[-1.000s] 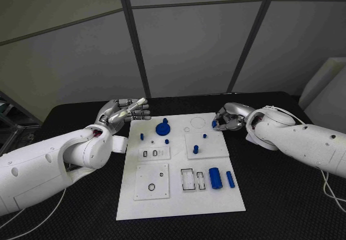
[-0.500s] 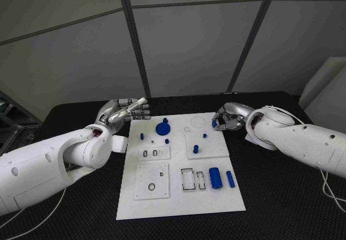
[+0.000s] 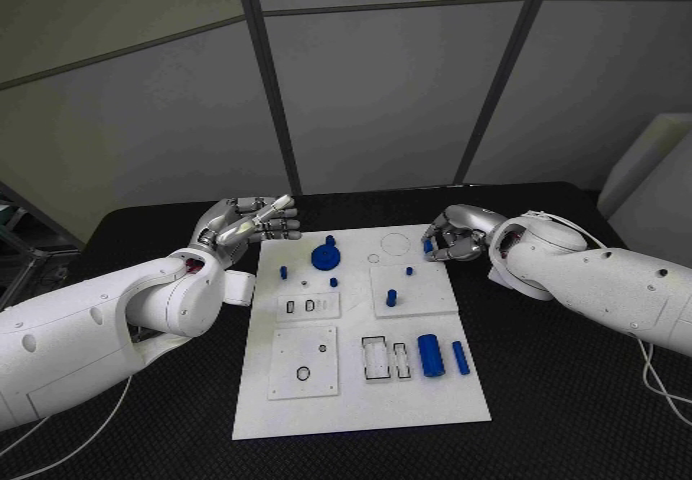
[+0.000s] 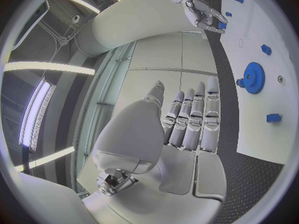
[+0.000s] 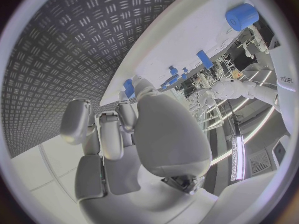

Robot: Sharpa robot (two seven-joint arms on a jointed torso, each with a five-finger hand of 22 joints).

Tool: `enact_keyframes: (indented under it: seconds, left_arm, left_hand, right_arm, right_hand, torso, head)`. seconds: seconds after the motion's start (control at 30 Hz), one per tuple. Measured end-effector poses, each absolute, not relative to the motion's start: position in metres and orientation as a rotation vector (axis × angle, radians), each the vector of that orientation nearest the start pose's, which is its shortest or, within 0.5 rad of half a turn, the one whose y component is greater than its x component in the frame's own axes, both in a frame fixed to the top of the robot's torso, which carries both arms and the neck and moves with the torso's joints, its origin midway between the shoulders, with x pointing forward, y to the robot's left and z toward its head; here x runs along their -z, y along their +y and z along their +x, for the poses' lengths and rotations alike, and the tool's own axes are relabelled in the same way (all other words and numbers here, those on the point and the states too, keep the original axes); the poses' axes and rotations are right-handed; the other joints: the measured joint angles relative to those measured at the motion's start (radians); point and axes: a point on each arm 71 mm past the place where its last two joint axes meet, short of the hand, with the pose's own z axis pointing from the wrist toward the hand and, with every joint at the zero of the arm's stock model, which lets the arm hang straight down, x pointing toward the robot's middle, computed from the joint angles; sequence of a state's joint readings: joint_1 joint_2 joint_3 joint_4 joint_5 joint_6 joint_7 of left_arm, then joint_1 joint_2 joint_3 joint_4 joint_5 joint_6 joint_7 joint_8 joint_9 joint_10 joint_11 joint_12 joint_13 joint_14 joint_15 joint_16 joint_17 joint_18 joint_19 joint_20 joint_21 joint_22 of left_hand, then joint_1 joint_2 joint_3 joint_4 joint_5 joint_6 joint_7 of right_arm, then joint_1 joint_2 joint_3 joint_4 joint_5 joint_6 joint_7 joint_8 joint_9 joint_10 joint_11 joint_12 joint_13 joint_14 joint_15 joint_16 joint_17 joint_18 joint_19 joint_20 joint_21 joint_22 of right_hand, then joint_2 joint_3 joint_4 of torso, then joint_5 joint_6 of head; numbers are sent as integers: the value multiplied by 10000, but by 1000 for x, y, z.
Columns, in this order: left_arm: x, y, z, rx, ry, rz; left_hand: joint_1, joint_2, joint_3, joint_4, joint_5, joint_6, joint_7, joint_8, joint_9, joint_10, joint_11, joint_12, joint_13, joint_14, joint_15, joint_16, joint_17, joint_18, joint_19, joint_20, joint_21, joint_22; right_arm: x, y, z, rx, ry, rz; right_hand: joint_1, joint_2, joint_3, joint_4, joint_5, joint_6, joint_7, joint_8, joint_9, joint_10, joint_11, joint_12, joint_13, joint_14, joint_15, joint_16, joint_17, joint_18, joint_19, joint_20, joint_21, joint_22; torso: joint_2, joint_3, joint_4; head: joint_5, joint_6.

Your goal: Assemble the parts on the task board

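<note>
The right hand (image 3: 450,240) is curling its fingers at the far right corner of the board (image 3: 361,405). It is pinching a small blue part (image 5: 129,88) between the fingertips, probably to keep it steady before placing. The part looks like hard smooth plastic, short and blocky; its exact shape I cannot tell.

The left hand (image 3: 248,222) is hovering just beside the far left edge of the board, fingers straight and together, holding nothing. It seems to be waiting out of the way.

The board is a flat, matte white plate, lying on a black table (image 3: 577,400) with a rough patterned surface. On it a round toothed gear (image 3: 327,259) is sitting near the far end. Two blue cylinders (image 3: 431,355) are lying side by side near the right edge, and small pegs (image 3: 392,297) are standing in the middle plates.
</note>
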State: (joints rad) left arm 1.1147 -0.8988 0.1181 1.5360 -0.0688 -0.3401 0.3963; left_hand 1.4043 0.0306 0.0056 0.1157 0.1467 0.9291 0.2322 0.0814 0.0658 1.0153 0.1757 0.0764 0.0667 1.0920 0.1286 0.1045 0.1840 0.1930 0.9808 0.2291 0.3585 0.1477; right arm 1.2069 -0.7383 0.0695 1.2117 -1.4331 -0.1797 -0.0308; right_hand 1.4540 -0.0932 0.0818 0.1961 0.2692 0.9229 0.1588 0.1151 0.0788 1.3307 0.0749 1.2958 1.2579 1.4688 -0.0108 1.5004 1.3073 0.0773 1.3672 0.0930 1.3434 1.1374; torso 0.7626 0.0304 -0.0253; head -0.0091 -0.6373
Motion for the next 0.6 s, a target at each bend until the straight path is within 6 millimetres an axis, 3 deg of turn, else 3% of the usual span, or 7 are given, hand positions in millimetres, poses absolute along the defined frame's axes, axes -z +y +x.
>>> enact_keyframes:
  seconds: [0.53, 0.6]
  left_arm:
    - [159, 239, 493, 15284, 12873, -11024]
    - [159, 239, 493, 15282, 12874, -11026]
  left_hand:
    - [0, 0, -29, -28, 0, 0, 0, 0, 0, 0, 0, 0, 0, 0, 0, 0, 17, -1, 0, 0, 0, 0]
    - [0, 0, -29, -28, 0, 0, 0, 0, 0, 0, 0, 0, 0, 0, 0, 0, 17, -1, 0, 0, 0, 0]
  right_arm:
    - [169, -240, 550, -5511, 16936, -792]
    - [169, -240, 550, -5511, 16937, -793]
  right_hand:
    - [53, 53, 26, -25, 0, 109, -34, 89, 30, 38, -37, 88, 52, 0, 0, 0, 0, 0, 0, 0, 0, 24]
    - [203, 203, 124, -124, 0, 489, -70, 278, 93, 128, -126, 169, 132, 0, 0, 11, 5, 1, 0, 0, 0, 87]
  torso:
    - [-1, 0, 1]
    - [-2, 0, 1]
  head:
    - [-3, -7]
    - [-3, -7]
